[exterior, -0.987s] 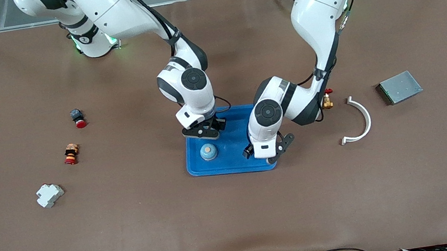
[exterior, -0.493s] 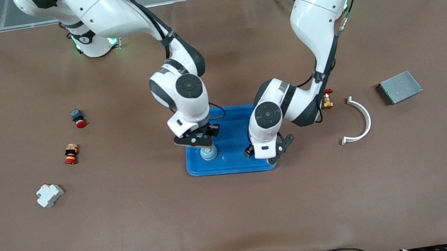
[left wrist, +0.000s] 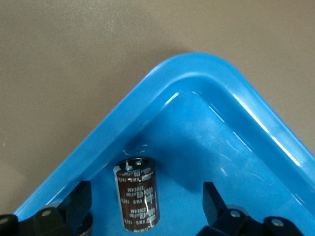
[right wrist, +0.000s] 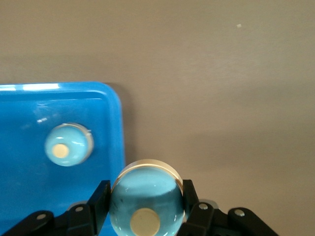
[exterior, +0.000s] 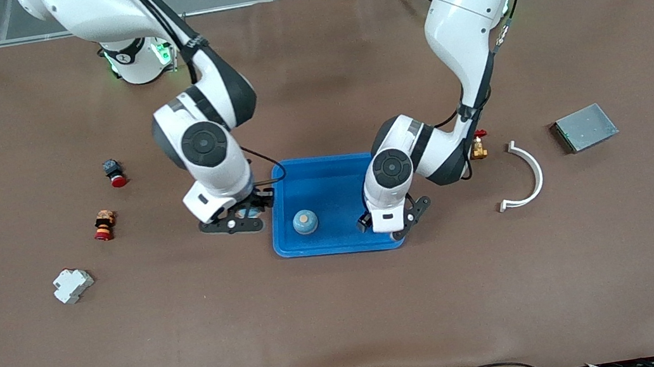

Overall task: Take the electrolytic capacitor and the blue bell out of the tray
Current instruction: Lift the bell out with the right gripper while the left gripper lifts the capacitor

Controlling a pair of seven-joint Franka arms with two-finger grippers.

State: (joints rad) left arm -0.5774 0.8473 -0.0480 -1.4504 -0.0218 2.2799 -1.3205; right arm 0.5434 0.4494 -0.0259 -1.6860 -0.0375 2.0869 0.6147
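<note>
A blue tray [exterior: 332, 173] lies mid-table with a light-blue bell [exterior: 305, 222] standing in it. My right gripper [exterior: 235, 221] hangs over the bare table just off the tray's edge toward the right arm's end. In the right wrist view it [right wrist: 146, 199] is shut on a second light-blue bell [right wrist: 146, 206], with the tray's bell [right wrist: 68, 145] in view. My left gripper [exterior: 394, 225] is low over the tray's corner nearest the front camera at the left arm's end. It [left wrist: 145, 206] is open, with a brown capacitor [left wrist: 138, 194] lying in the tray [left wrist: 197, 64] between its fingers [left wrist: 78, 201].
Two red-tipped buttons [exterior: 115, 173] [exterior: 104, 225] and a white plastic block [exterior: 72, 285] lie toward the right arm's end. A brass valve [exterior: 479, 148], a white curved strip [exterior: 524, 175] and a grey metal box [exterior: 584, 127] lie toward the left arm's end.
My right gripper has moved from over the tray to beside it, toward the right arm's end. The bell in the tray has stayed put. The left arm has not moved.
</note>
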